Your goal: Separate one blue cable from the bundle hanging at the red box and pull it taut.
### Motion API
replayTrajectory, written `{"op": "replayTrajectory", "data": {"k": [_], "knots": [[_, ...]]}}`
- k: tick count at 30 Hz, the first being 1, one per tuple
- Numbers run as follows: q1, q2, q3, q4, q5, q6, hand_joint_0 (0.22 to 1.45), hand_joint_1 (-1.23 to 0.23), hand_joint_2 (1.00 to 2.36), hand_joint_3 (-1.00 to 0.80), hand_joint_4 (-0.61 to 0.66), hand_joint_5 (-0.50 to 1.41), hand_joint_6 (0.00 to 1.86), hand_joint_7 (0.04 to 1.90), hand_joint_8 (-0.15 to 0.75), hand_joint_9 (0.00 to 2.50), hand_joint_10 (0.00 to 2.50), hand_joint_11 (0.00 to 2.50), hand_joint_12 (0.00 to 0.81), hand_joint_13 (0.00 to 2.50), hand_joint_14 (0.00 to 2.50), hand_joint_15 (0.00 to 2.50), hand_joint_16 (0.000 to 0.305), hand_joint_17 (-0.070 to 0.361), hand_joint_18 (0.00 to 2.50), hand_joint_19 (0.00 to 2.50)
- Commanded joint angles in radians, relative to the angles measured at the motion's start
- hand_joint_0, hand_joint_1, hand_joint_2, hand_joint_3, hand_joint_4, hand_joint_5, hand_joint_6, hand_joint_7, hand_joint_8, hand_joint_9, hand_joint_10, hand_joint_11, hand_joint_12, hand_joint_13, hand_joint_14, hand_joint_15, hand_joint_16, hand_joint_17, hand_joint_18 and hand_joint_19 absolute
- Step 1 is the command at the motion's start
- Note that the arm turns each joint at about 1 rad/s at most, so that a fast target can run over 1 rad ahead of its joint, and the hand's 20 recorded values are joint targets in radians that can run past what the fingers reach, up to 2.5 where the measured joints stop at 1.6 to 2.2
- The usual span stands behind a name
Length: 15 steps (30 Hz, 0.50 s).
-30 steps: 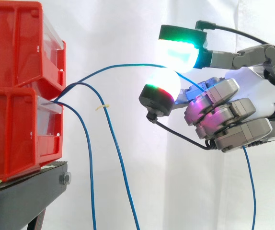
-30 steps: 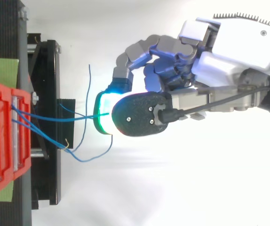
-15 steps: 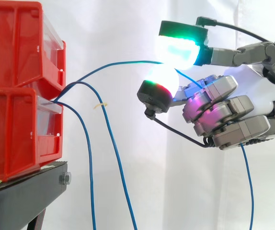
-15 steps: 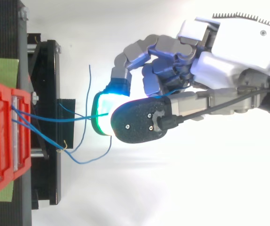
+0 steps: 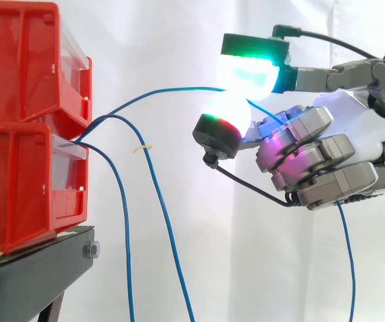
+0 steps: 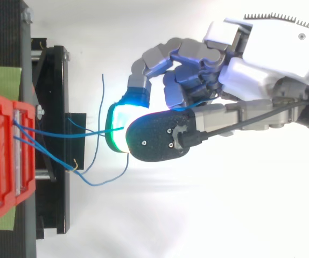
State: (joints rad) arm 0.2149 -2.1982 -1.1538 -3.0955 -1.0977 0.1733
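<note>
Some way from the red bins (image 5: 25, 134), the hand (image 5: 326, 164) pinches one blue cable (image 5: 179, 88) above two hanging cables (image 5: 128, 255).

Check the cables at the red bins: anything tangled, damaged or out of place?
Nothing damaged. The hand pinches one blue cable, which arcs slack to the bins rather than running straight. The two other cables hang loose; one carries a small yellowish tag.

No legible text, number or sign on the red bins (image 5: 18, 168) or black stand (image 5: 31, 275), seemingly none elsewhere either.
</note>
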Motion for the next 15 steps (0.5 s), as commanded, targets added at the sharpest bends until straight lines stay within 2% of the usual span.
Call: {"op": "replayTrajectory", "data": {"k": [1, 2, 8, 11, 15], "knots": [[0.001, 0.0, 0.0, 0.001, -0.001, 0.0, 0.64, -0.66, 1.01, -0.44, 0.09, -0.17, 0.98, 0.91, 0.284, 0.58, 2.5, 0.96, 0.318, 0.73, 2.5, 1.38, 0.03, 0.067, 1.35, 2.09], [0.0, 0.0, 0.0, 0.001, -0.001, 0.0, 0.61, -0.62, 1.0, -0.5, 0.1, -0.17, 0.98, 0.91, 0.285, 0.57, 2.5, 0.96, 0.317, 0.73, 2.5, 1.39, 0.03, 0.067, 1.35, 2.11], [0.0, 0.0, 0.0, 0.001, -0.001, 0.0, 0.56, -0.54, 1.0, -0.5, 0.12, -0.17, 0.97, 0.9, 0.294, 0.57, 2.5, 0.92, 0.32, 0.73, 2.5, 1.33, 0.031, 0.071, 1.36, 2.09], [0.0, 0.0, -0.001, 0.001, -0.001, 0.0, 0.62, -0.55, 1.0, -0.49, 0.1, -0.16, 0.96, 0.95, 0.288, 0.59, 2.5, 0.94, 0.307, 0.72, 2.5, 1.34, 0.029, 0.066, 1.33, 2.11], [0.001, 0.0, 0.0, 0.001, -0.001, 0.0, 0.63, -0.6, 1.01, -0.4, 0.09, -0.15, 0.96, 0.98, 0.287, 0.62, 2.5, 0.96, 0.308, 0.73, 2.5, 1.35, 0.029, 0.065, 1.34, 2.09]]}}
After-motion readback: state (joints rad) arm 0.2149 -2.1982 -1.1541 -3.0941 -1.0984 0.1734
